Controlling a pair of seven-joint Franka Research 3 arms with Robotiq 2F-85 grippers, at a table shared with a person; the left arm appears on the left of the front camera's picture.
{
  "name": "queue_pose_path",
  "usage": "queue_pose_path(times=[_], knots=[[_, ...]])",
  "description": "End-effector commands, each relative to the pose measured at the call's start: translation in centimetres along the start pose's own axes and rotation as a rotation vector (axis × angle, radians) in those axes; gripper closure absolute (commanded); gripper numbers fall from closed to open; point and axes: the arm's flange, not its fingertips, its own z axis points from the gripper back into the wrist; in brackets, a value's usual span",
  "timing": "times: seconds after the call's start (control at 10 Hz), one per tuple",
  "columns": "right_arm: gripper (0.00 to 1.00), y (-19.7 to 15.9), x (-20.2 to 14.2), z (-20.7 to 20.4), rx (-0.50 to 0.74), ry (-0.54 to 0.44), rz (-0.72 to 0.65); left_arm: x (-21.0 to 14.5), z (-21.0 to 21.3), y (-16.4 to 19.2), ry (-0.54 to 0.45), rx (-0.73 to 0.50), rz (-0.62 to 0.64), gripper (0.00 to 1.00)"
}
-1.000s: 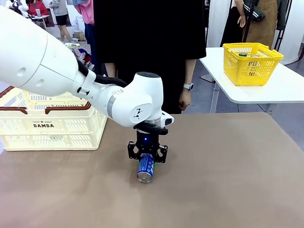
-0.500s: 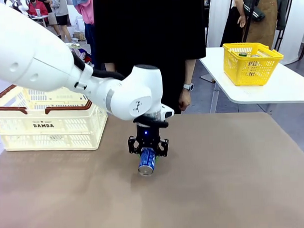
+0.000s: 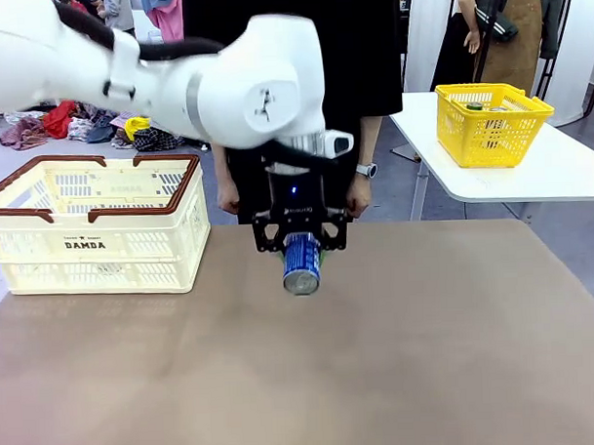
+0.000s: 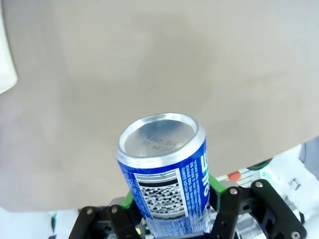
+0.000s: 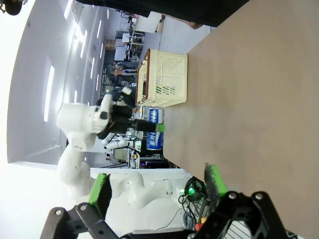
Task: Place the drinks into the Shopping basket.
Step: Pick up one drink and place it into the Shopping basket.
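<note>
My left gripper (image 3: 301,244) is shut on a blue drink can (image 3: 301,264), which hangs in the air above the middle of the brown table, its silver end facing the camera. The left wrist view shows the same can (image 4: 164,174) clamped between the green pads of my left gripper (image 4: 169,201), with bare table below it. The cream Shopping basket (image 3: 132,253), with a brown rim and "DAMDA" print, stands at the table's left. My right gripper (image 5: 157,188) is open and holds nothing; far beyond it I see the can (image 5: 154,130) and the basket (image 5: 167,82).
A person in black stands at the far edge, hands (image 3: 360,193) hanging just behind the held can. A yellow mesh basket (image 3: 489,128) sits on a separate white table (image 3: 568,169) at the right. Bare table (image 3: 428,355) spreads out in front of and to the right of the can.
My left arm has lifted the blue can off the table, raising it and carrying it slightly right and toward the far side. The basket has not moved.
</note>
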Motion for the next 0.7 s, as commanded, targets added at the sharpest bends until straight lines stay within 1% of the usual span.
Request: queue_pose_path(times=[0.0, 0.1, 0.2, 0.5, 0.6], knots=[[0.00, 0.2, 0.2, 0.0, 0.020, -0.010, 0.014, -1.0, 1.3, 0.2, -0.051, 0.025, 0.053, 1.00], [0.00, 0.2, 0.2, 0.0, 0.020, -0.010, 0.014, -0.9, 0.9, 1.1, -0.015, -0.018, 0.108, 1.00], [0.00, 0.2, 0.2, 0.0, 0.020, -0.010, 0.014, -0.9, 1.5, -0.3, -0.022, 0.000, 0.019, 1.00], [0.00, 0.2, 0.2, 0.0, 0.020, -0.010, 0.014, -0.9, 1.5, -0.3, -0.022, 0.000, 0.019, 1.00], [0.00, 0.2, 0.2, 0.0, 0.020, -0.010, 0.014, -1.0, 1.0, -0.4, -0.013, 0.001, 0.036, 1.00]])
